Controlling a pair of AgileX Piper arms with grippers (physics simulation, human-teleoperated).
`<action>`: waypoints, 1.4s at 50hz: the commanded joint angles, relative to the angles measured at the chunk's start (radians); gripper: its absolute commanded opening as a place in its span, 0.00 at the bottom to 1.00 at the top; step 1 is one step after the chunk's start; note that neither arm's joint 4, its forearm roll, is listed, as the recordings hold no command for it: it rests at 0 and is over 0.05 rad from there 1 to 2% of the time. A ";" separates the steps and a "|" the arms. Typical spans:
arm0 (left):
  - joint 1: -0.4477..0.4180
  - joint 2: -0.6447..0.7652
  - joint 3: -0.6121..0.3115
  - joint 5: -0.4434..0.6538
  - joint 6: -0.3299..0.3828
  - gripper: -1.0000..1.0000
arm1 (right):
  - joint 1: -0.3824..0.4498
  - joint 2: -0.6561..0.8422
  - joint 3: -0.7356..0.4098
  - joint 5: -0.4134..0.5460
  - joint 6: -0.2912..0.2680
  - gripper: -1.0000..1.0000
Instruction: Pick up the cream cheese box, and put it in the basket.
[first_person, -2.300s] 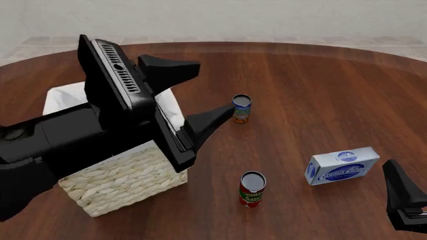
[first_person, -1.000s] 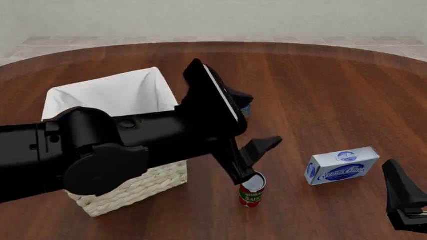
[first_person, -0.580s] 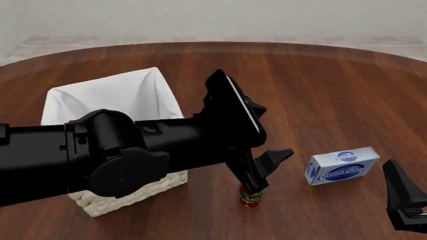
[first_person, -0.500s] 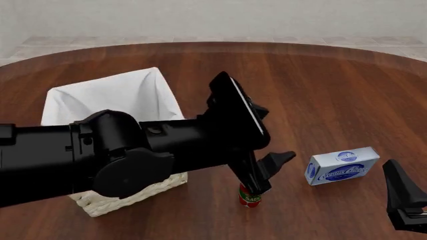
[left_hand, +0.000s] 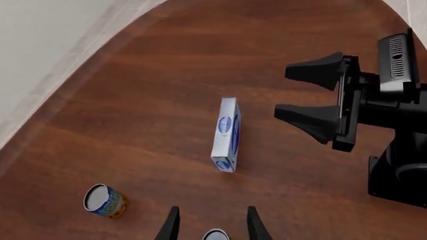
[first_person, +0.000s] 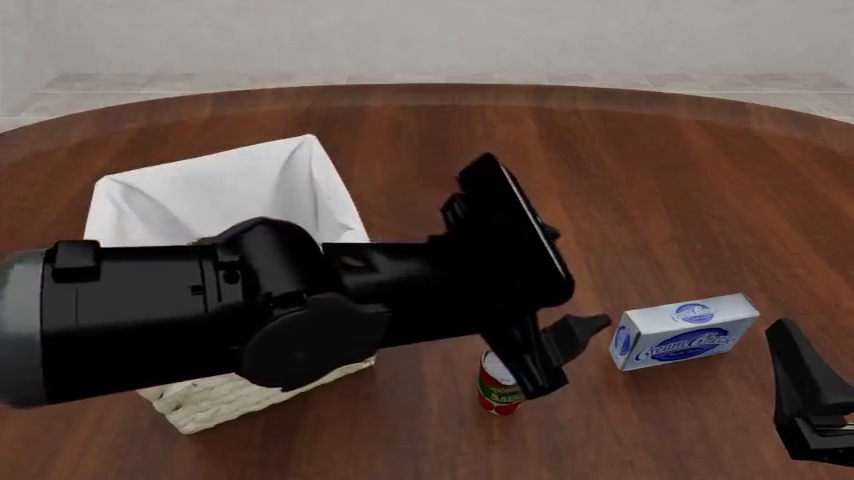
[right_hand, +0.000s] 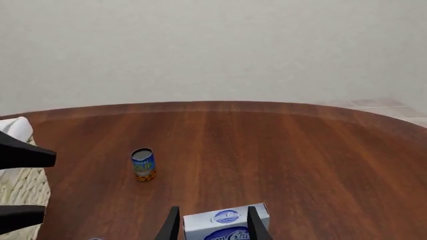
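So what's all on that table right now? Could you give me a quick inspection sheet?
Surface: round wooden table, bare wood.
Job's things: cream cheese box lying on the table, ungrasped; basket with white liner, partly hidden by the left arm.
Clutter: red can; blue can.
Grippers: left end effector open, above the red can; right end effector open, beside the box.
Cables: nothing seen.
Surroundings: pale wall, tiled floor.

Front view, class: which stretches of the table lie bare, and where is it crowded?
Bare wood runs beyond the cream cheese box to the table's far edge, and right of the blue can. It is crowded between the basket and the box: the left gripper hangs by the red can.
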 joint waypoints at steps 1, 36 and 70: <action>-0.006 0.038 -0.030 0.017 0.006 1.00 | -0.001 0.000 0.000 0.000 0.003 1.00; -0.046 0.154 -0.105 0.037 0.007 1.00 | -0.004 0.000 0.000 -0.001 0.020 1.00; -0.054 0.229 -0.152 0.040 0.005 1.00 | -0.001 0.000 0.000 -0.001 0.021 1.00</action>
